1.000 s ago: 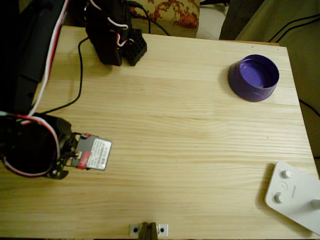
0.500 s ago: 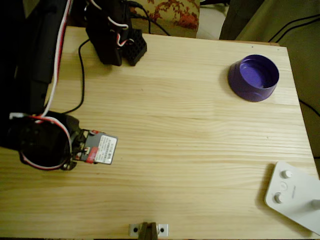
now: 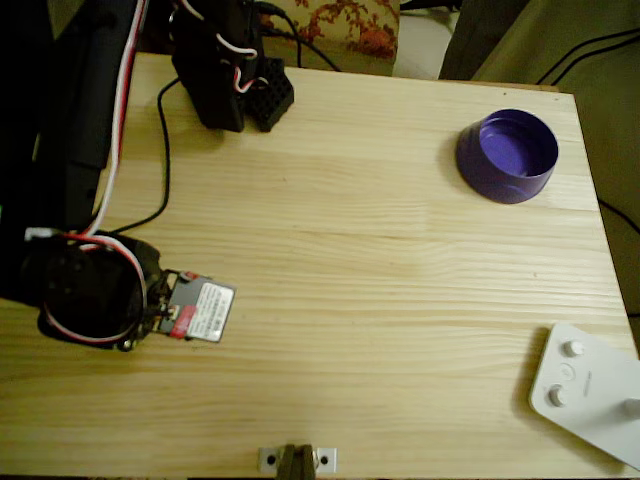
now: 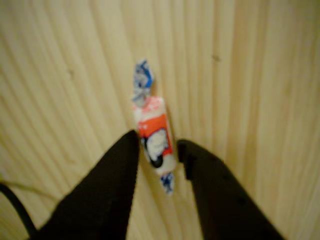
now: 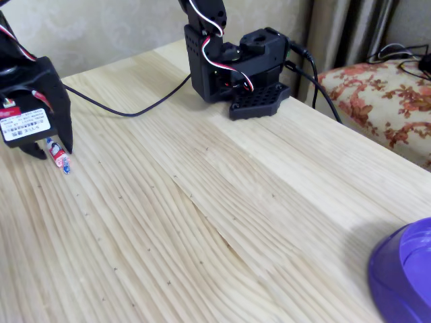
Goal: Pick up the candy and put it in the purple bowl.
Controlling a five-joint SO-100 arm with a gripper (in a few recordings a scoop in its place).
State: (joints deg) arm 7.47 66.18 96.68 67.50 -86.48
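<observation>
While my jaws stand apart low over the wooden surface, I see the candy lying flat between their two black tips in the wrist view, its far twisted end poking out beyond them. Whether either tip touches the wrapper I cannot tell. Well to the right of the jaws in the overhead view sits the purple bowl.

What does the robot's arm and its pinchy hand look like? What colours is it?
The arm is black, with red, white and black wires running along it. Its gripper has two black pointed fingers. Near the gripper sits a grey motor block with a white printed label with a bit of red on it.
</observation>
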